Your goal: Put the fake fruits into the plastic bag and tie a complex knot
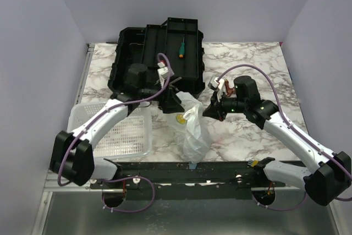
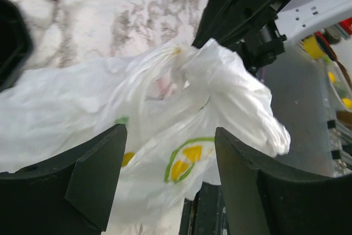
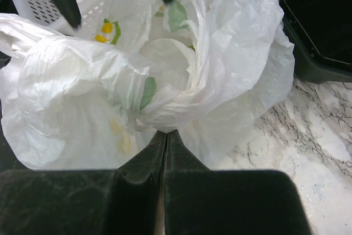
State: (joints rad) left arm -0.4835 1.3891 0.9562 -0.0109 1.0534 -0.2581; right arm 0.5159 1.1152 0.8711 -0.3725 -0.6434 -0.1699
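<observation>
On the marble table [image 1: 247,64], before the black toolbox [image 1: 159,53] and beside the perforated white basket [image 1: 118,133], the plastic bag [image 1: 192,130] slumps between the arms. It is thin, crinkly, slippery film, probably light and limp, best taken by a bunched fold near its neck. The left gripper [image 2: 170,141] stands spread at the gathered top. The right gripper [image 3: 165,136] is closed, seemingly pinching a fold.
</observation>
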